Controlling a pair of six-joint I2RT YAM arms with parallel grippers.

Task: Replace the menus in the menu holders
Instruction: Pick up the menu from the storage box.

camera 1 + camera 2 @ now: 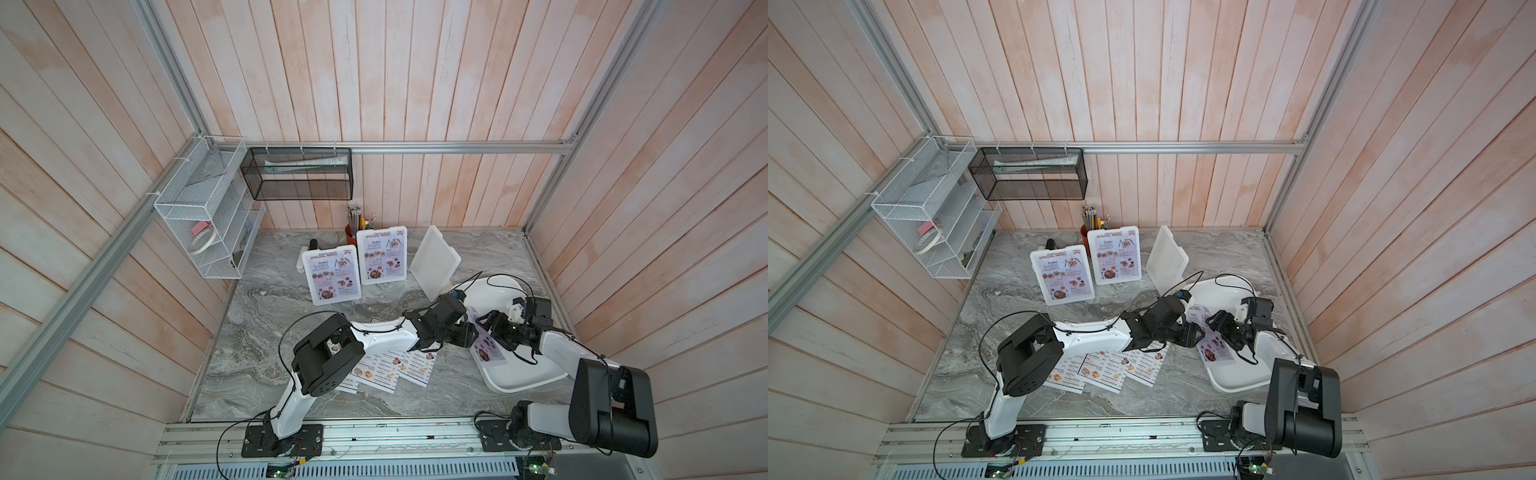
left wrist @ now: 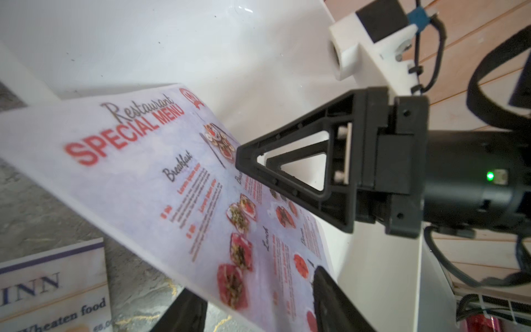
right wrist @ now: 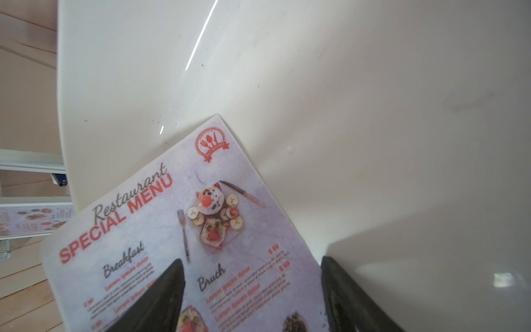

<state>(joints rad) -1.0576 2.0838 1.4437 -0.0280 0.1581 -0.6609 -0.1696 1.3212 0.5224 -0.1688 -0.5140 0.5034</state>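
Both top views: worktop (image 1: 270,332) open along its left edge and front left corner; two filled menu holders (image 1: 331,276) (image 1: 381,255) and an empty menu holder (image 1: 1167,259) near the back edge; DIM SUM INN sheets (image 1: 395,365) front centre; tray (image 1: 523,374) at the right edge.
Left wrist view alone: SPECIAL MENU sheet (image 2: 161,178) slants between the parted fingers of the left gripper (image 2: 253,280), right gripper (image 2: 240,161) tips at its edge.
Right wrist view: right gripper jaws wide apart, one finger over the sheet, one beside it.

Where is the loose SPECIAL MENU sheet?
In both top views the sheet sits on the right, over the left rim of the tray, between the left tool and right tool; the DIM SUM INN sheets lie left of it.
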